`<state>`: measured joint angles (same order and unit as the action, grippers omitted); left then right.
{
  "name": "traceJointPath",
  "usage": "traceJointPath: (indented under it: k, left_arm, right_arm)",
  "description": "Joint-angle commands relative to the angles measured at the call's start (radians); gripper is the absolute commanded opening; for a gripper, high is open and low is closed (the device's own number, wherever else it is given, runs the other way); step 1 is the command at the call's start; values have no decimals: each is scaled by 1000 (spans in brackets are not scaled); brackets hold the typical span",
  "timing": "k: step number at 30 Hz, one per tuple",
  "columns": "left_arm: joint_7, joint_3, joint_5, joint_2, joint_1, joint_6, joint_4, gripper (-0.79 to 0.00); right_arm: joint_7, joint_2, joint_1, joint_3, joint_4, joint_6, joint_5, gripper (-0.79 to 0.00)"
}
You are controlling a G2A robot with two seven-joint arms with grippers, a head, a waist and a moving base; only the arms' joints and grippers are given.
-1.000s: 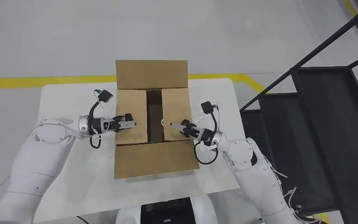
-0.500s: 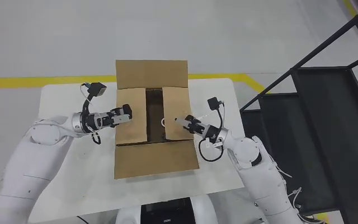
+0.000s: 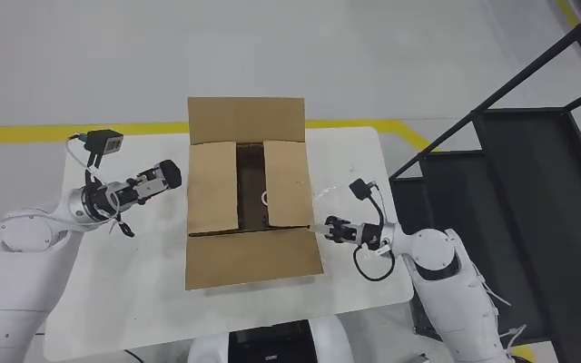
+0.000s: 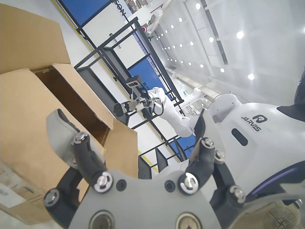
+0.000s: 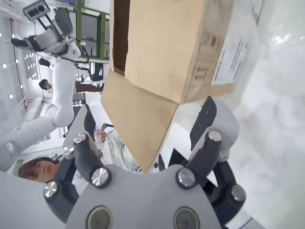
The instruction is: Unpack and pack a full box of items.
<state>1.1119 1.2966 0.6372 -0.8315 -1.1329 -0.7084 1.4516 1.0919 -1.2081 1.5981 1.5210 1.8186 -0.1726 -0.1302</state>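
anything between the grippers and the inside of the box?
Yes. The left flap and right flap are folded over the top of the box, leaving only a dark middle gap. The left gripper and right gripper sit open outside those flaps, one on each side.

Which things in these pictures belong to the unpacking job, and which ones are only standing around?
Belong to the job: cardboard box, flaps partly open; left gripper, open; right gripper, open.
Only standing around: white table under the box; black metal stairs; yellow floor line.
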Motion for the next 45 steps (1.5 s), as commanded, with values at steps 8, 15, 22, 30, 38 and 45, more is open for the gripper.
traceJointPath:
  k: [8,15,22,30,38,45]
  left_arm:
    - [1,63,5,25,-43,1,19,0]
    - [-4,73,10,33,-54,-4,17,0]
    - [-7,65,13,38,-61,-7,16,0]
    - [-5,61,15,44,-67,-5,19,0]
    - [9,51,61,48,-75,9,54,0]
    - [22,1,126,34,-5,23,-25,0]
  right_arm:
    - [107,9,48,-62,18,-5,161,0]
    - [106,10,23,-96,18,-8,318,0]
    - [-6,6,-41,-125,-41,-9,404,0]
    - [-149,-6,-116,-177,-120,-15,483,0]
    - [-284,-17,-184,-245,-196,-23,413,0]
    - [-355,-21,-217,-295,-213,-39,299,0]
